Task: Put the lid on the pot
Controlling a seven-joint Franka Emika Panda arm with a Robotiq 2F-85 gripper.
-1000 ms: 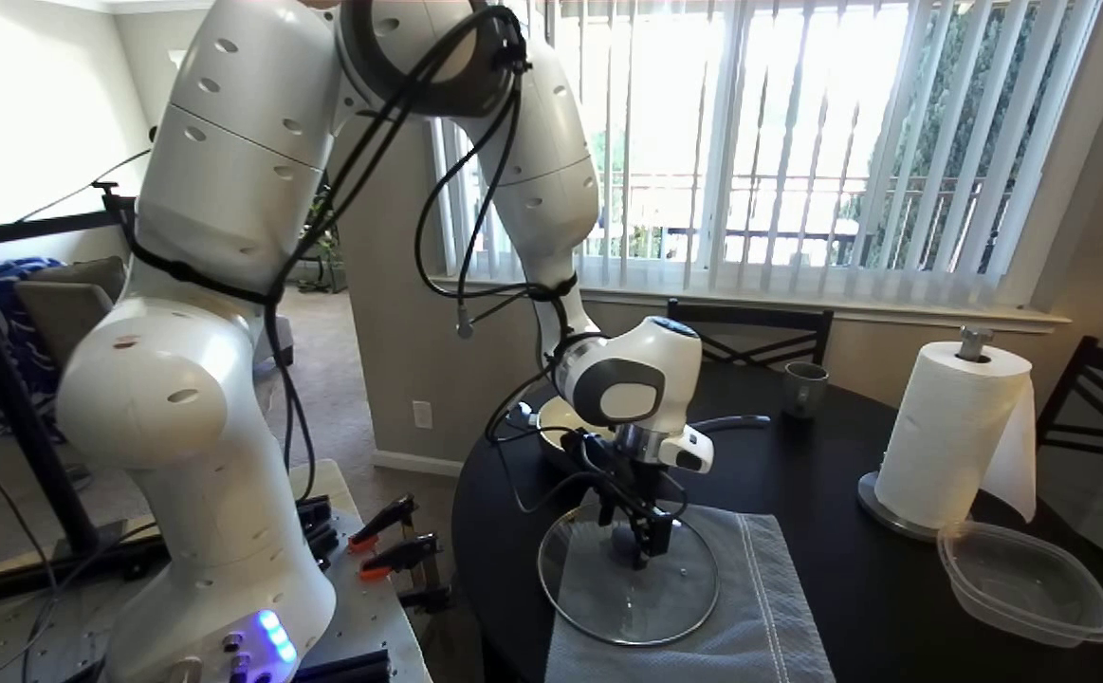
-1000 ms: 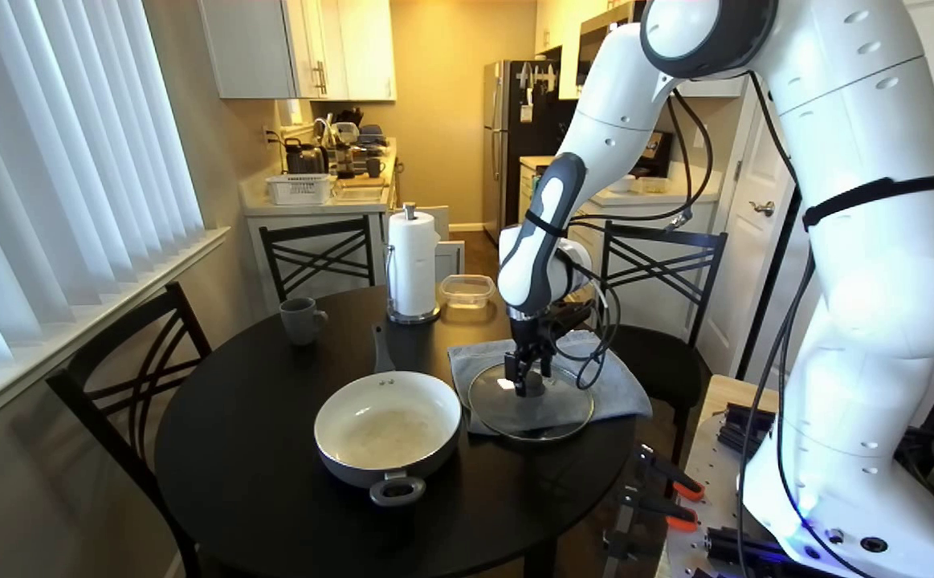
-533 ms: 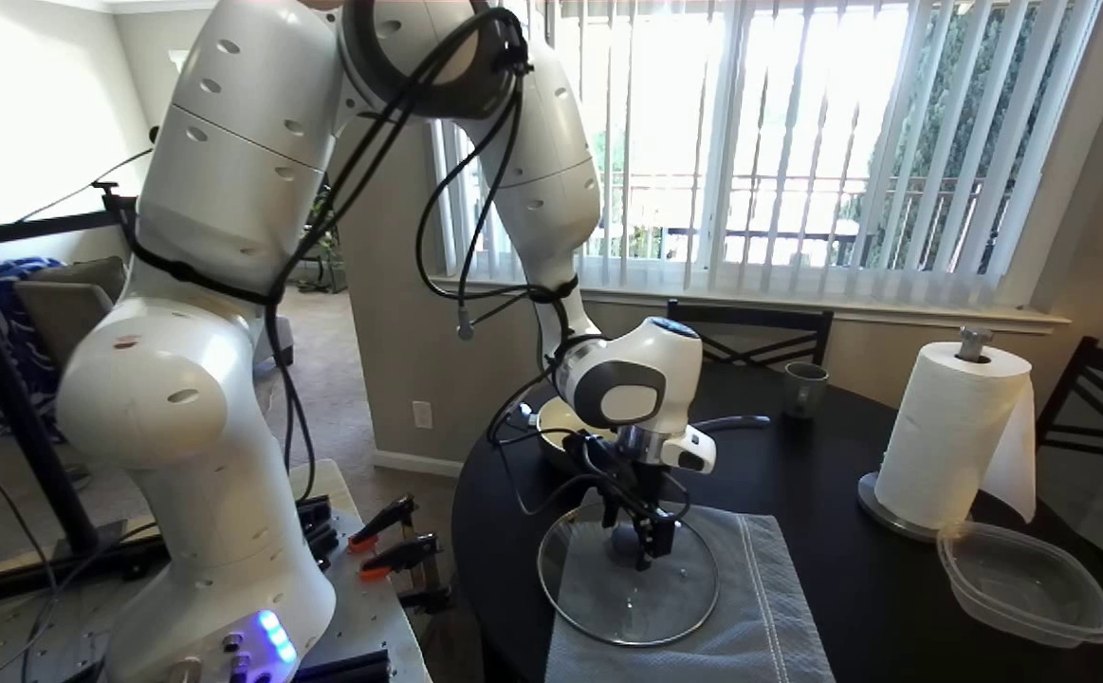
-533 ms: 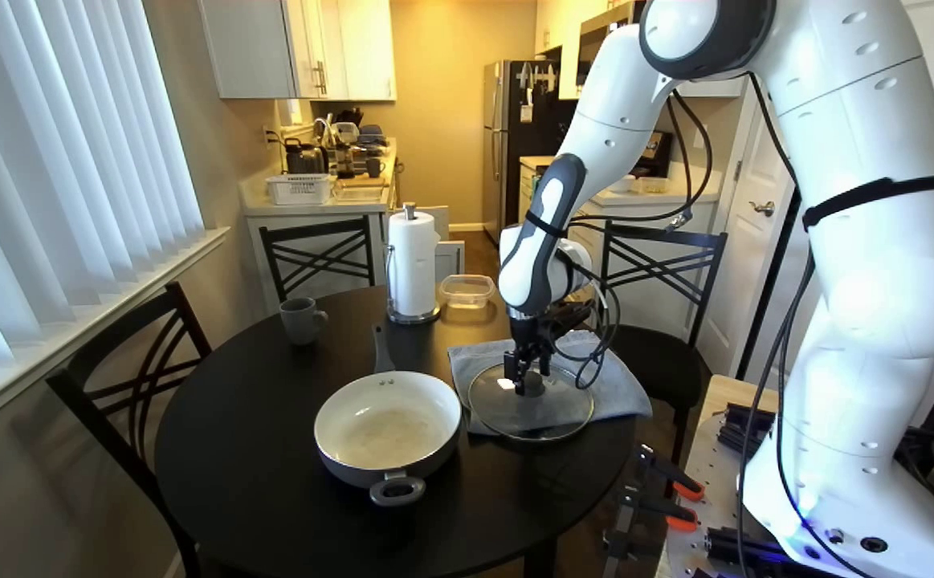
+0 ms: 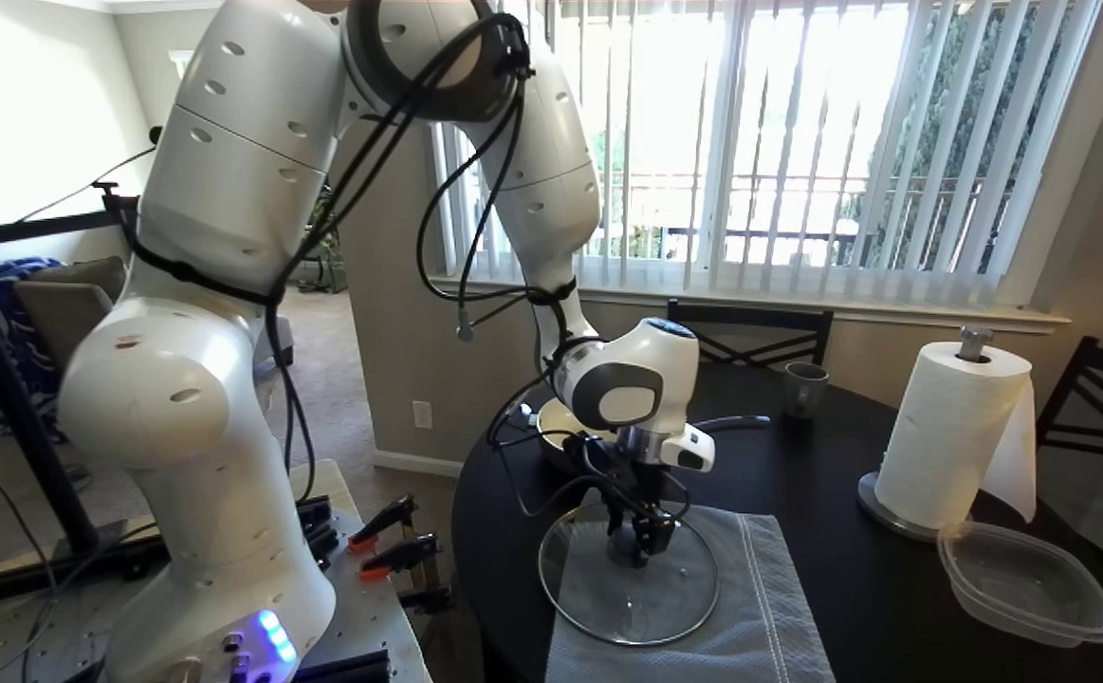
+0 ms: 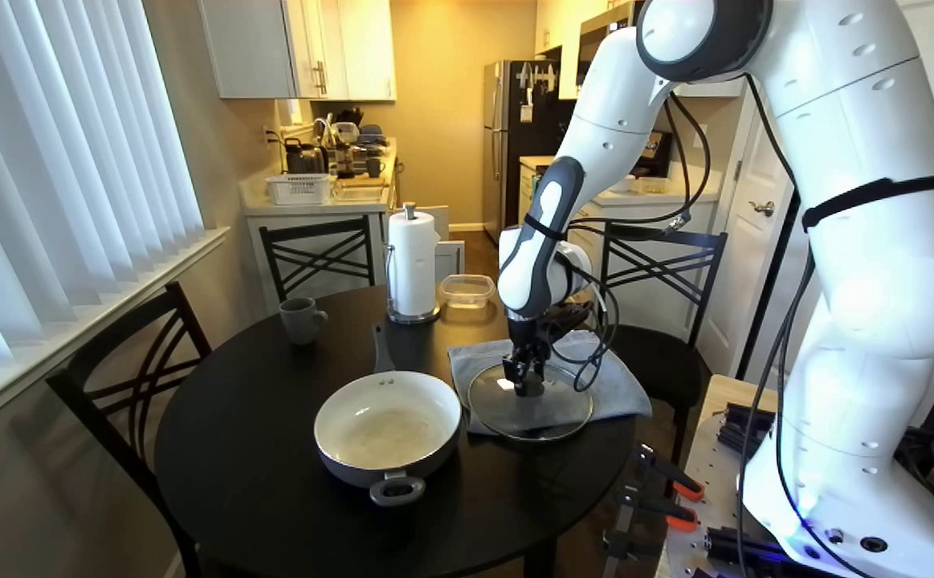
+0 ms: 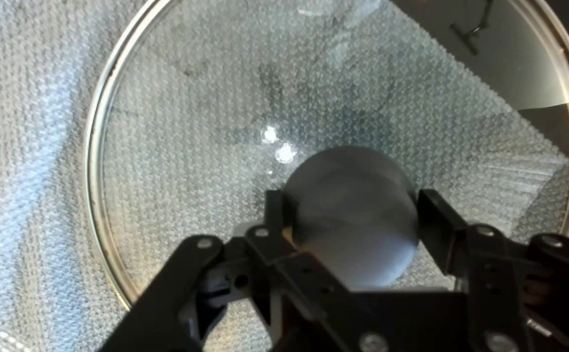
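The lid, clear glass with a metal rim, lies flat on a grey cloth in both exterior views. Its dark round knob sits between the fingers of my gripper; the left finger and the right finger both appear to touch its sides. From above, my gripper reaches straight down over the lid's middle. The pot, cream-white inside and uncovered, stands on the table beside the lid, its long handle pointing away. My arm partly hides the pot in an exterior view.
The folded grey cloth lies under the lid on the round black table. Also on the table are a paper towel roll, a clear plastic container and a grey mug. Black chairs stand around it.
The fingers have partly closed from wide open around the knob. The arm has barely moved, and the lid and pot stay where they were.
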